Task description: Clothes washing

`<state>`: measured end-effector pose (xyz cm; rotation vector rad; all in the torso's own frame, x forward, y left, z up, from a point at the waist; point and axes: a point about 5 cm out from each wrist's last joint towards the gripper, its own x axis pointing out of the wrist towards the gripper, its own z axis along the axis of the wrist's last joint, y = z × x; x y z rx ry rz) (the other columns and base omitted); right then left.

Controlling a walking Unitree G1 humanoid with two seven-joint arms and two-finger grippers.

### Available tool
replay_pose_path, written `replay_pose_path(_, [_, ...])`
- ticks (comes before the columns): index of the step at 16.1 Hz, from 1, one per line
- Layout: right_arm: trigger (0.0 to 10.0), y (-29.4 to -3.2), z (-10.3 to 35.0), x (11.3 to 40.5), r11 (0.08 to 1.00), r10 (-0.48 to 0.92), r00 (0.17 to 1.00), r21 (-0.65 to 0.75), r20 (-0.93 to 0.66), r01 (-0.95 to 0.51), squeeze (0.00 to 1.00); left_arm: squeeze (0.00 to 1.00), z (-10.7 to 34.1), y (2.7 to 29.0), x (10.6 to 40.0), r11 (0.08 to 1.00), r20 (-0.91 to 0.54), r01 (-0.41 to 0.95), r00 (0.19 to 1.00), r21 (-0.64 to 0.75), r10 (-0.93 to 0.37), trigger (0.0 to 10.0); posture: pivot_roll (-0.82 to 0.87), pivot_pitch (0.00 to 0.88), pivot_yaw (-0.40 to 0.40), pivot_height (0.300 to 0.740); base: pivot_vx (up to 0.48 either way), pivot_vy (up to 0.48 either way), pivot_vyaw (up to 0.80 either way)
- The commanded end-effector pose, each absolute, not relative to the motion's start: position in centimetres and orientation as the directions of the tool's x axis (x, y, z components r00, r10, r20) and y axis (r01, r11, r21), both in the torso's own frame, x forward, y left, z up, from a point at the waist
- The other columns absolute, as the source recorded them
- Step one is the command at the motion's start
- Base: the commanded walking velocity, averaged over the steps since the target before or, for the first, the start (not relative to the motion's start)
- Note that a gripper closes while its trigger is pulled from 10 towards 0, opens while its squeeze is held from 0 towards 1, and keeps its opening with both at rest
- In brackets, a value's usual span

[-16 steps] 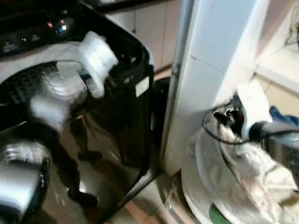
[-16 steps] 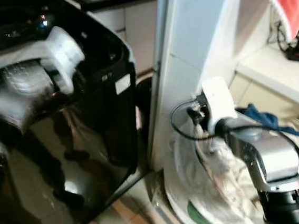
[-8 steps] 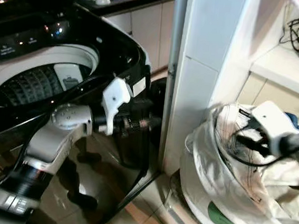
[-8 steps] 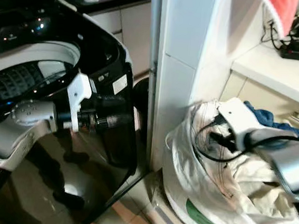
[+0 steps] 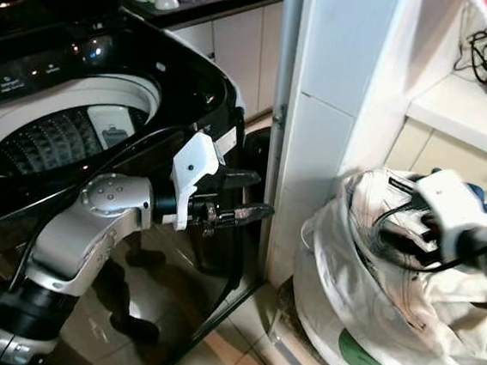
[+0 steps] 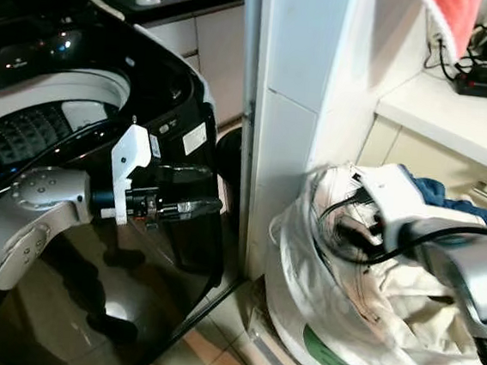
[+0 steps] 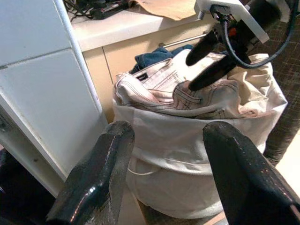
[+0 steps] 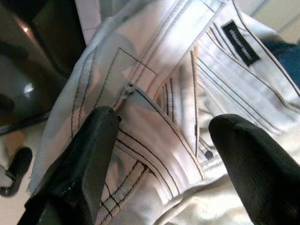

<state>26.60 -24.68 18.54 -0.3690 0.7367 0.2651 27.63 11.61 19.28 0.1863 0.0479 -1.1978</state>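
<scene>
Right hand (image 8: 159, 154): fingers apart, just above white jeans (image 8: 187, 79) in laundry bag (image 5: 369, 307).
Left hand (image 5: 246, 196): fingers apart, beside washing machine (image 5: 68, 122).

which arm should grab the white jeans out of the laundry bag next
Right. The right gripper is open directly over the white jeans in the laundry bag; the left gripper hangs beside the washing machine.

Indoor light, even and fairly bright. Head views sharp at centre, corners soft. Glossy washing machine (image 5: 175, 262) front carries glare spots toward 7 o'clock. White wall panel (image 5: 336, 114) near washed out. Right wrist view: fingers (image 8: 84, 159) blurred, too close; dark at 10 o'clock, the black washing machine.
</scene>
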Motion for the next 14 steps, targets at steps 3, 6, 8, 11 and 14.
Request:
replay_pose_path(3, [10.0, -24.0, 18.4, 24.9, 0.94, 0.109, 0.681, -0.148, -0.724, -0.308, 0.0, 0.0, 19.3, 11.8, 26.7, 0.348, -0.141, 0.933, 0.358, 0.093, -0.923, 10.0, -0.1, 0.0, 0.099, 0.74, 0.0, 0.0, 0.0])
replay_pose_path(6, [10.0, -23.2, 17.3, 24.5, 0.95, 0.146, 0.652, -0.078, -0.744, -0.302, 0.0, 0.0, 19.2, 11.2, 26.1, 0.322, -0.133, 0.944, 0.328, 0.066, -0.935, 10.0, -0.1, 0.0, 0.097, 0.74, 0.0, 0.0, 0.0])
replay_pose_path(8, [4.3, -22.9, 16.7, 24.4, 0.958, 0.142, 0.642, -0.059, -0.753, -0.281, 0.0, 0.0, 19.3, 10.7, 25.6, 0.296, -0.108, 0.955, 0.298, 0.031, -0.948, 10.0, -0.1, 0.0, 0.096, 0.74, 0.0, 0.0, 0.0])
replay_pose_path(11, [0.0, -22.9, 16.6, 24.4, 0.965, 0.132, 0.64, -0.049, -0.757, -0.256, 0.0, 0.0, 19.3, 10.5, 25.2, 0.288, -0.096, 0.958, 0.287, 0.007, -0.953, 10.0, -0.1, 0.0, 0.095, 0.74, 0.0, 0.0, 0.0])
replay_pose_path(14, [0.0, -23.2, 16.2, 24.3, 0.969, 0.115, 0.637, -0.054, -0.762, -0.24, 0.0, 0.0, 19.2, 10.3, 24.9, 0.285, -0.099, 0.959, 0.283, -0.003, -0.954, 10.0, -0.1, 0.0, 0.096, 0.74, 0.0, 0.0, 0.0])
